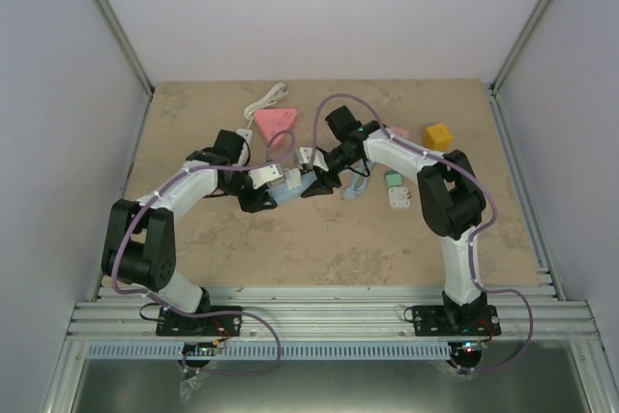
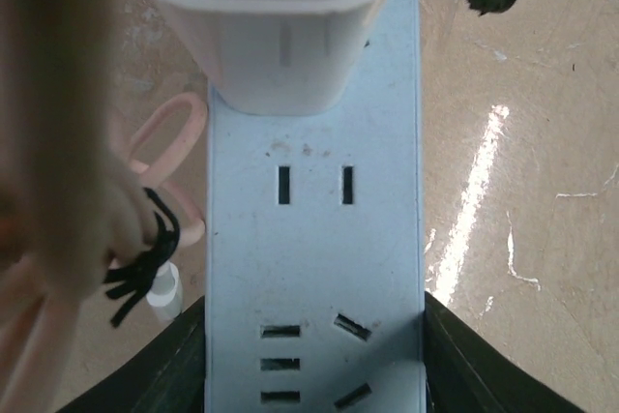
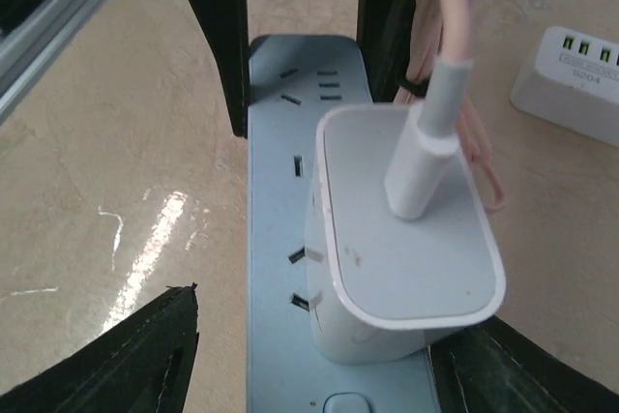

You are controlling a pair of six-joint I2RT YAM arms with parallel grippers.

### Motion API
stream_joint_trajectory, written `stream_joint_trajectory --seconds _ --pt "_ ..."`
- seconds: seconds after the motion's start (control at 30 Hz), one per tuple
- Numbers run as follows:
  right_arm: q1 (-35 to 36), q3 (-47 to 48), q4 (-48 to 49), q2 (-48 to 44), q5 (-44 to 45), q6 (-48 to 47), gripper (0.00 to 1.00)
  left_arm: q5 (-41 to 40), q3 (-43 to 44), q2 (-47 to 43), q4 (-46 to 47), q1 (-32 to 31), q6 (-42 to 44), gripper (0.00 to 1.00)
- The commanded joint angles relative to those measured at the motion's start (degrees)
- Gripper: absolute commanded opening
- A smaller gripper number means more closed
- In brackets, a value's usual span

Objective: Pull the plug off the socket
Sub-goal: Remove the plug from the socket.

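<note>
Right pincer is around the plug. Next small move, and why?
Probably close the right pincer on the plug: it straddles the plug with a gap showing, the plug sits seated in the power strip, and the left pincer clamps the strip.

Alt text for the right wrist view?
A white rectangular plug adapter with a pink cable sits in a pale blue power strip. The right gripper straddles it, open; the left gripper clamps the strip's far end.

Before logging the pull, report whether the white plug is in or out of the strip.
In. The plug body sits flush on the power strip; no prongs show.
</note>
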Motion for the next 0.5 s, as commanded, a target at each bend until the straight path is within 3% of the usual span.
stream_joint_trajectory --seconds 0.0,0.2,0.3,0.37,0.47 --pt "0.25 -0.76 0.70 -2.47 -4.16 0.12 0.66 3.93 -1.02 -0.11 2.37 -0.57 0.24 0.00" --pt "0.37 -0.26 1.21 -1.97 -5.26 1.67 0.64 4.98 -2.01 -0.83 2.64 -0.79 0.56 0.00" --pt "0.77 -0.09 1.00 -1.80 -5.38 1.90 0.57 5.61 -2.11 -0.90 2.45 -0.77 0.68 0.00" --pt "1.08 0.50 0.69 -1.45 -5.06 2.45 0.45 5.97 -2.16 -0.98 2.34 -0.75 0.91 0.00" --pt "1.50 1.49 -0.30 -1.09 -5.55 2.25 0.43 6.47 -2.28 -1.17 1.88 -0.73 1.45 0.00"
